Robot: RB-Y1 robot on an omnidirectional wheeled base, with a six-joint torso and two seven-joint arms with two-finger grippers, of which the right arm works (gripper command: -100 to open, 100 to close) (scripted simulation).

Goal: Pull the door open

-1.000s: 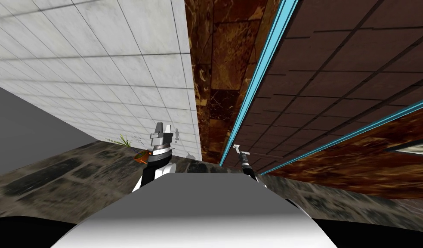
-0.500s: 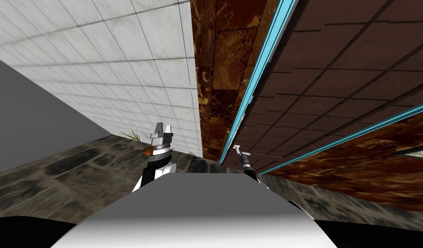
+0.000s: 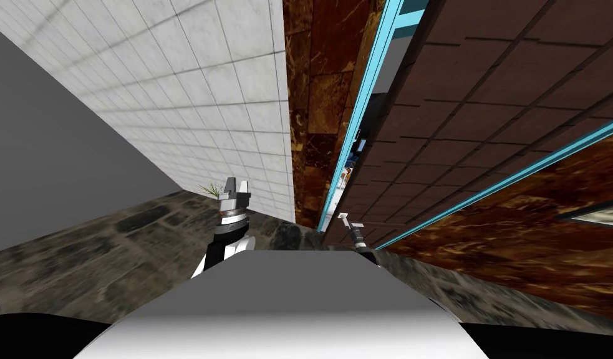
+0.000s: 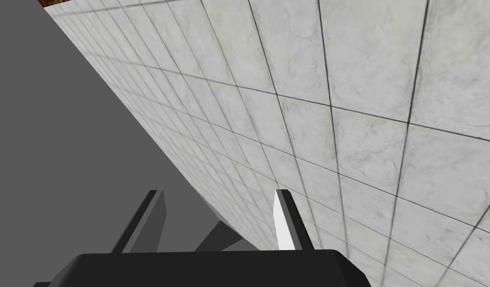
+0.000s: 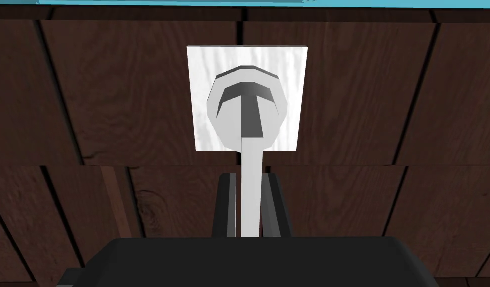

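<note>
Our right tool is clenched on the white lever, its fingers pressing the bar's two sides just below the round hub on the square plate. The dark brown door stands to our right front. A narrow gap shows between its edge and the blue frame, so we judge the latch is free and the swing begun. To do this well, we pull along the door's arc, not straight back, and let the wrist turn with the panel so the thin fingers do not slide off the bar's end. We hold the grip firm and the pull slow, and we back the base away to give the door room. Our left tool hangs released on our left, well apart from the door.
</note>
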